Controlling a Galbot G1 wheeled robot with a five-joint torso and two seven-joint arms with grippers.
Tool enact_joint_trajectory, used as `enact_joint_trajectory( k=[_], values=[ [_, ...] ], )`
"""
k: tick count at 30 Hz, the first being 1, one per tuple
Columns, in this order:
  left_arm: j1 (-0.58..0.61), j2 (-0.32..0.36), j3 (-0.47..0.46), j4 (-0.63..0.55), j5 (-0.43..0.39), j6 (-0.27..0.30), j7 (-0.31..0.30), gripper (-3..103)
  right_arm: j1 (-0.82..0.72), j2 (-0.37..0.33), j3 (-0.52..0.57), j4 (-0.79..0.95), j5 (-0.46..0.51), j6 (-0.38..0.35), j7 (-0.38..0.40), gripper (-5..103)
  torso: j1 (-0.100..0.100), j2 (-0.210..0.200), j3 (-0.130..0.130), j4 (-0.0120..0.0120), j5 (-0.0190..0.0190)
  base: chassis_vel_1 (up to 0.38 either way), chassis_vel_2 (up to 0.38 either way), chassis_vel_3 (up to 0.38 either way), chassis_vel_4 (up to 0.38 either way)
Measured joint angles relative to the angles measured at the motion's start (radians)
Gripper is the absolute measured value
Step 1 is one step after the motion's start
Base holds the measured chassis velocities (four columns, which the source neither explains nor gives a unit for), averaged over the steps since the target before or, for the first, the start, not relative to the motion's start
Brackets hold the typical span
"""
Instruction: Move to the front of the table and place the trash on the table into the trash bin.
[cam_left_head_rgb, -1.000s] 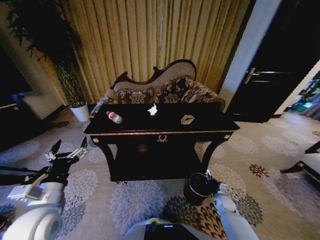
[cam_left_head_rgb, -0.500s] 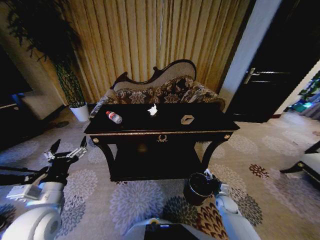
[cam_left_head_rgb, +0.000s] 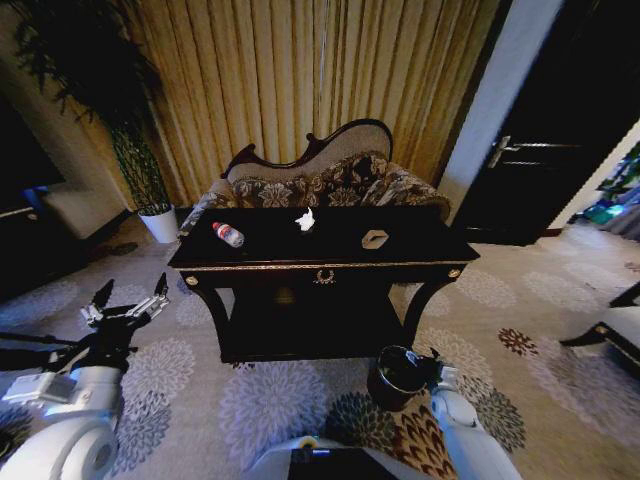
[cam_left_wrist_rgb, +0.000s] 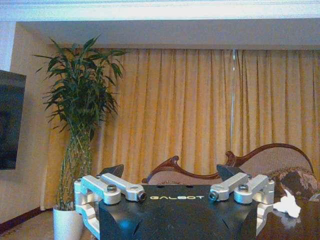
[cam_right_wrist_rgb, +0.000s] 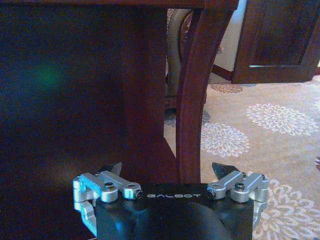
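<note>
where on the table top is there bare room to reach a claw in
Bare stretches on the table: between bottle and tissue, between tissue and wrapper, and along the front edge. Nowhere crowded. Left claw hangs open, left of the table.

table (cam_left_head_rgb: 322, 252): dark glossy top, gold edge trim, gold emblem on front, lower shelf, curved legs
bottle (cam_left_head_rgb: 228, 234): clear, red cap, lying flat near table's left end
tissue (cam_left_head_rgb: 305, 220): crumpled white, mid-table, toward back edge
wrapper scrap (cam_left_head_rgb: 375, 239): silvery, right of centre
trash bin (cam_left_head_rgb: 397, 375): round, reddish-brown, black inside, upright on carpet by table's front right leg
</note>
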Motion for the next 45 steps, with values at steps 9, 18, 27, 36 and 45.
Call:
enact_joint_trajectory(
  k=[9,18,27,36,45],
  values=[
    [0.004,-0.004,0.001,-0.001,0.000,-0.003,0.002,100,-0.009,-0.003,0.003,0.003,0.002,-0.001,0.000,100,0.000,0.000,0.000,0.0000,0.0000,0.000,0.000,0.000,0.000],
    [0.002,-0.003,0.003,0.002,-0.001,-0.004,0.002,100,-0.010,-0.001,0.006,0.003,0.004,-0.002,0.000,100,0.000,0.000,0.000,0.0000,0.0000,0.000,0.000,0.000,0.000],
    [-0.002,-0.001,0.003,0.004,-0.004,-0.006,0.002,100,-0.008,0.004,0.006,0.002,0.003,-0.002,0.001,100,0.000,0.000,0.000,0.0000,0.0000,0.000,0.000,0.000,0.000],
    [-0.003,0.001,0.002,0.006,-0.004,-0.006,0.002,100,-0.036,-0.006,0.022,0.080,0.037,-0.022,0.001,100,0.000,0.000,0.000,0.0000,0.0001,0.000,0.000,0.000,0.000],
    [-0.001,-0.003,-0.006,0.009,-0.004,-0.006,0.002,100,-0.125,-0.035,0.065,0.315,0.053,-0.008,0.003,100,0.000,0.000,0.000,-0.0001,-0.0001,0.000,0.000,0.000,0.000]
  ],
)
